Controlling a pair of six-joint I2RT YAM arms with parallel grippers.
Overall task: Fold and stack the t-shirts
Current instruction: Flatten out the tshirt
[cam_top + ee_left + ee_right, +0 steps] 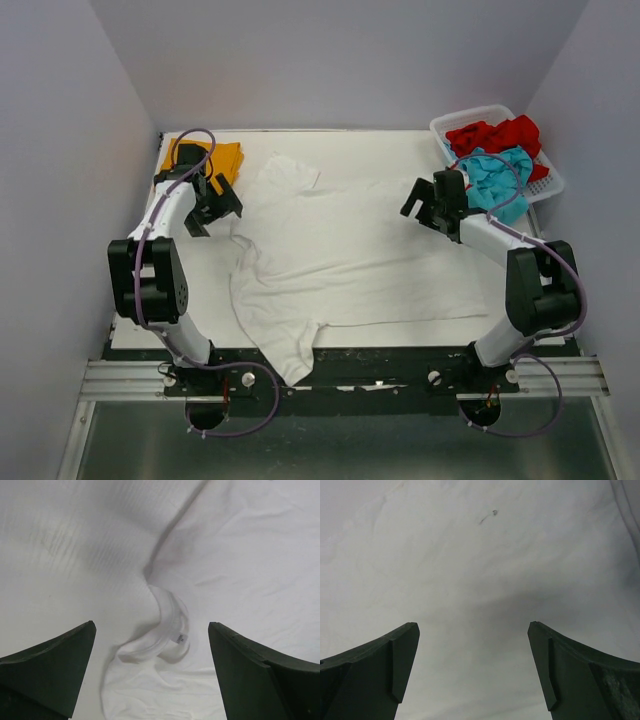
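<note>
A white t-shirt (340, 250) lies spread across the table, one sleeve hanging over the front edge. Its collar with a label (170, 630) shows in the left wrist view. My left gripper (218, 212) is open and empty above the shirt's left edge, near the collar (151, 625). My right gripper (420, 205) is open and empty over the shirt's right end, with only white cloth (470, 580) below it. An orange-yellow t-shirt (222, 158) lies folded at the back left. Red (495, 135) and teal (495, 178) t-shirts lie in the basket.
A white lattice basket (545, 180) stands at the back right corner. The table's front edge (400, 350) runs along the black rail by the arm bases. Grey walls close in the left, right and back.
</note>
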